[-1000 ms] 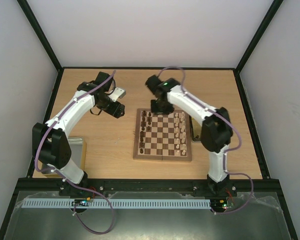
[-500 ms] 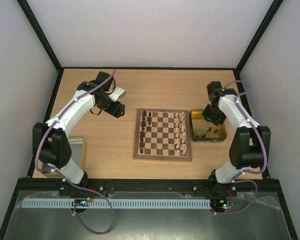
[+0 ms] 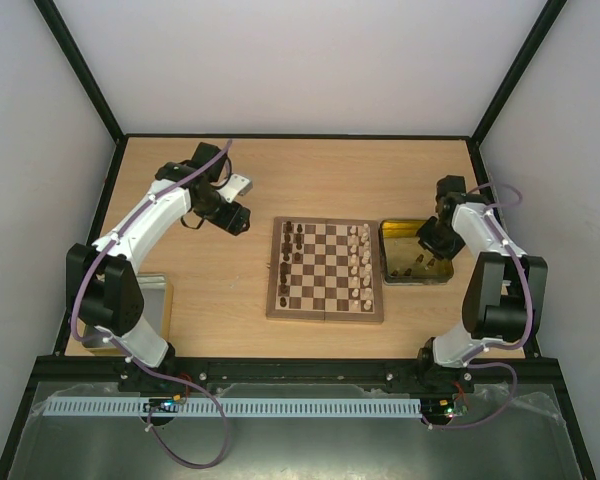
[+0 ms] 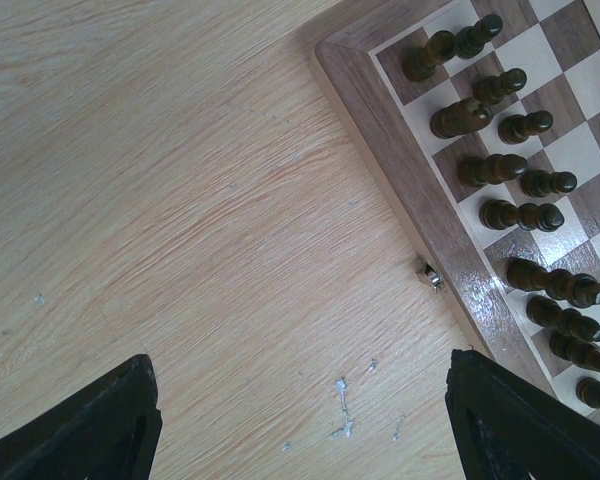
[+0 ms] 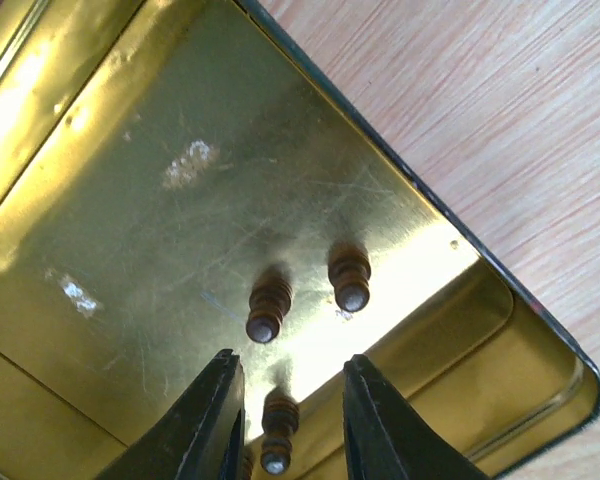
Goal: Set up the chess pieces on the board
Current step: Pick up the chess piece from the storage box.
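Observation:
The board (image 3: 325,316) lies mid-table, with dark chess pieces (image 3: 290,258) on its left columns and cream ones (image 3: 360,262) on its right. My right gripper (image 3: 435,240) hangs over the yellow tray (image 3: 417,283). In the right wrist view it (image 5: 288,410) is open, its fingers either side of a dark pawn (image 5: 278,430) without touching it. Three more dark pieces (image 5: 268,305) (image 5: 350,277) stand on the tray floor (image 5: 160,220). My left gripper (image 3: 238,220) is open and empty (image 4: 300,440) above bare table, left of the board's border (image 4: 380,130) and its dark pieces (image 4: 500,170).
A shiny grey flat tin (image 3: 152,298) lies at the table's left front by the left arm's base. Black frame posts and white walls ring the table. White scuff marks (image 4: 342,425) show on the wood under the left gripper.
My right arm has swung from the board's far edge across to the yellow tray and lowered over the pawns. The left arm has not moved.

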